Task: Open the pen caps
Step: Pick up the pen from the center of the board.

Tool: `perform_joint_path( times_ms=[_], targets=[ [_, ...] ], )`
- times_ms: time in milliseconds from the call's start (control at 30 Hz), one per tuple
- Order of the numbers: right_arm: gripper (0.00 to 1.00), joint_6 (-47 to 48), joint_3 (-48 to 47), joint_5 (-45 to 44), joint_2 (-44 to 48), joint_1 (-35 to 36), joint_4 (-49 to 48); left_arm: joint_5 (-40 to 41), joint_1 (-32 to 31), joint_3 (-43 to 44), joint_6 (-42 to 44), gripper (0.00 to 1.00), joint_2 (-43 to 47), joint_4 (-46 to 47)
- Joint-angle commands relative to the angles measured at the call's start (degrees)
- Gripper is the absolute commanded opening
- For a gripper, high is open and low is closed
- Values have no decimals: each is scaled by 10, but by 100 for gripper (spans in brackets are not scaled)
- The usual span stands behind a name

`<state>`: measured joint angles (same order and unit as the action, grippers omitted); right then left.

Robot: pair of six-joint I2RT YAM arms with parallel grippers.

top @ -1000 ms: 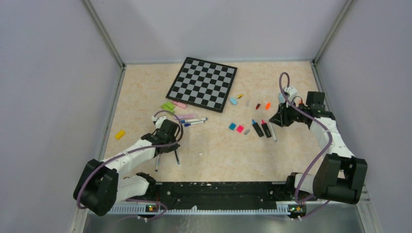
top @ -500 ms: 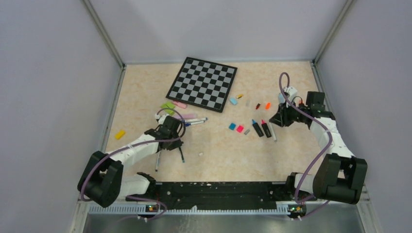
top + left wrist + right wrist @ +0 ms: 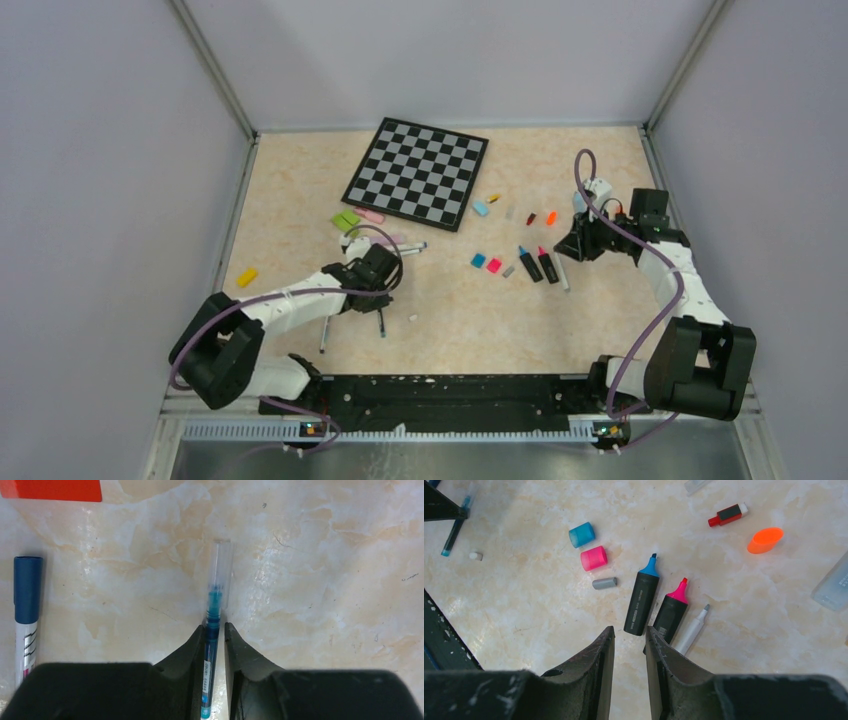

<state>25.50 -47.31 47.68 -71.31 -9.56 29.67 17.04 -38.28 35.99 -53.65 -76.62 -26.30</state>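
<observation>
**Operator:** Which step are you on?

**Arm:** Uncapping a thin teal pen (image 3: 212, 617). It lies flat on the desk (image 3: 300, 190), left of the middle and nearer the near edge than the far one. Its clear cap (image 3: 221, 565) is on and points away from my left wrist.

**Operator:** Is your left end effector gripping it?

**Arm:** The barrel runs between the two jaws of my left end effector (image 3: 215, 626). One jaw seems to touch it and the other looks a hair off. I cannot tell whether I am clamping it or only straddling it.

**Operator:** And the right one?

**Arm:** My right end effector (image 3: 630, 630) hangs near the right edge, with its jaws slightly parted and nothing between them. Below it lie two black highlighters (image 3: 641, 602) with bare tips, and a loose cyan cap (image 3: 582, 534) and a pink cap (image 3: 594, 558) lie close by.

**Operator:** What does the next move call for?

**Arm:** As I judge it, a firm hold on the barrel first. Then a second grip pinches the clear cap and pulls it straight along the pen's line. A blue-capped pen (image 3: 25, 630) just beside this one also waits its turn.
</observation>
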Motion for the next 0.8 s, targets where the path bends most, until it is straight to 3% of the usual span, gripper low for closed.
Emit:
perform_joint_path(
  times_ms=[0, 167, 433, 767],
  targets=[
    [28, 11, -9, 8, 20, -3, -4, 5, -28, -22, -35, 24, -58, -115],
    [28, 11, -9, 10, 23, -3, -4, 24, -67, 2, -43, 21, -91, -139],
    [28, 12, -9, 14, 30, -3, -2, 13, -90, 23, -6, 7, -102, -124],
    [30, 53, 11, 154, 43, -2, 24, 0, -95, 40, 42, 1, 56, -46]
  ],
)
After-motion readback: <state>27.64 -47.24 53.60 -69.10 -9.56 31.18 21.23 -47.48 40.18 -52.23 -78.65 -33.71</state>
